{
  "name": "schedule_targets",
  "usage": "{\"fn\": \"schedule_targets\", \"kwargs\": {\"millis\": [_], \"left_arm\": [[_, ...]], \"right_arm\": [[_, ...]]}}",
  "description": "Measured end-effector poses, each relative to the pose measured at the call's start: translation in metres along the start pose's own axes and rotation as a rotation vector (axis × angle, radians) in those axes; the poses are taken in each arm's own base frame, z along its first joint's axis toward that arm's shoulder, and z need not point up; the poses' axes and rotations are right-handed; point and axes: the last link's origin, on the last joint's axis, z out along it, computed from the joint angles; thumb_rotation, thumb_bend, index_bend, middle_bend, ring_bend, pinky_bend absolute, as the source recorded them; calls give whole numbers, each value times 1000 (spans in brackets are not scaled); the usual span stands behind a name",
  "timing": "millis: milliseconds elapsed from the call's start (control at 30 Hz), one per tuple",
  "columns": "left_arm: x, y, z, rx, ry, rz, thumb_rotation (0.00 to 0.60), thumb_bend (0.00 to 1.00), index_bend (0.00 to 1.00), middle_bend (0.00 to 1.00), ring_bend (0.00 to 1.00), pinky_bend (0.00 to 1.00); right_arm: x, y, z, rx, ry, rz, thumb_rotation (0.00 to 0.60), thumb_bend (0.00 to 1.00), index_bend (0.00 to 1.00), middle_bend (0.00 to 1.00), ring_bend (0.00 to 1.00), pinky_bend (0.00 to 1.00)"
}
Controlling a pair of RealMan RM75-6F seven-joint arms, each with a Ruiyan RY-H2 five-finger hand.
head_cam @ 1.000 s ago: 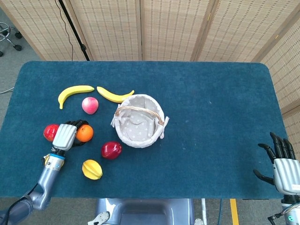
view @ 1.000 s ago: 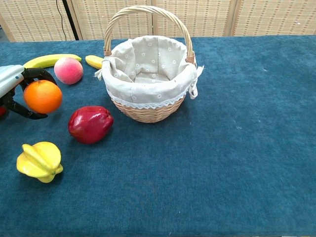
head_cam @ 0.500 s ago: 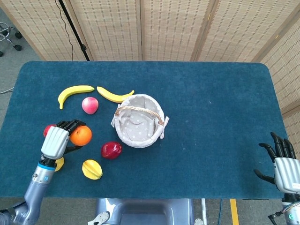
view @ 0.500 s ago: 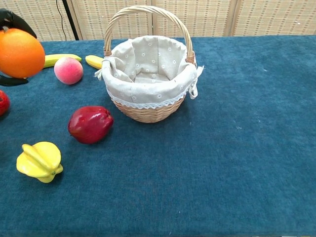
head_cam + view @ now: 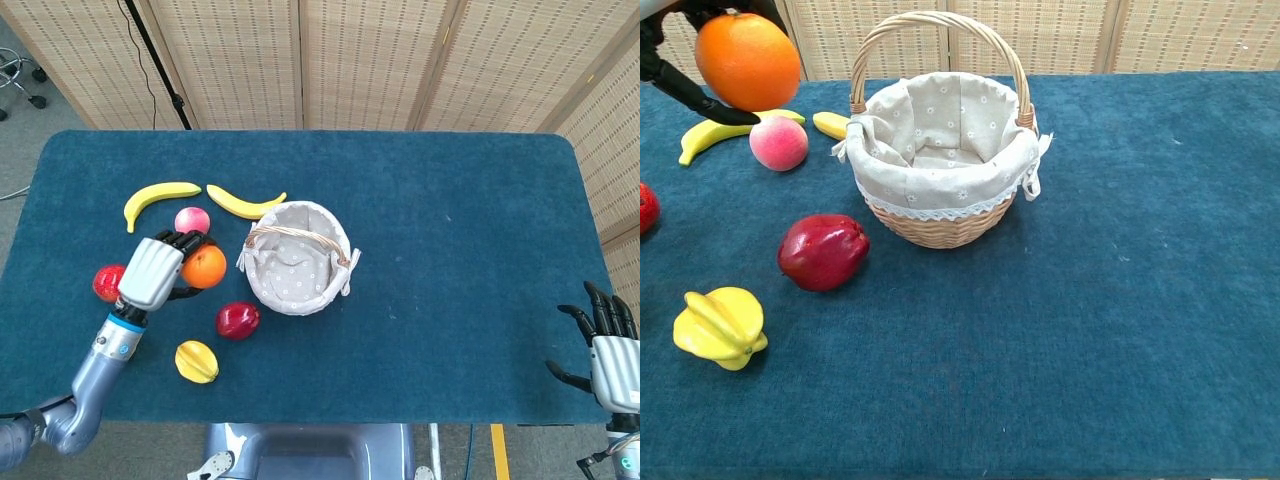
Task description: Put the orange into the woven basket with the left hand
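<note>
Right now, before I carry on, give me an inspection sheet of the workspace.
Surface: table covered in dark blue cloth, flat.
Job's things: orange held up off the cloth, left of the basket; basket upright, cloth lining, nothing seen inside.
Clutter: two bananas, peach, red apple, yellow star fruit, red fruit by the left arm.
Hands: left hand grips the orange; right hand at the table's near right corner, fingers apart, holding nothing.
Cables: black cable against the screen behind.
Surroundings: woven screens; chair base far left.
</note>
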Motion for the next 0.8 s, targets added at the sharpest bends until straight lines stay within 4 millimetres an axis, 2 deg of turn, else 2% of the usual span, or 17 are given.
{"fn": "schedule_targets", "kwargs": {"millis": [200,533,800], "left_arm": [[-6,14,24,-32,-18,-29,600,303,693,515,500,482],[-8,34,28,-64,-29,-56,600,304,693,515,501,482],[-18,52,30,-107,-72,-89,600,304,692,515,500,482]], "right_arm": [[2,2,0,-7,6,4,600,0,252,0,0,0],[10,6,-2,-23,49,-3,600,0,253,0,0,0],[15,11,-2,-49,74,3,600,0,253,0,0,0]]}}
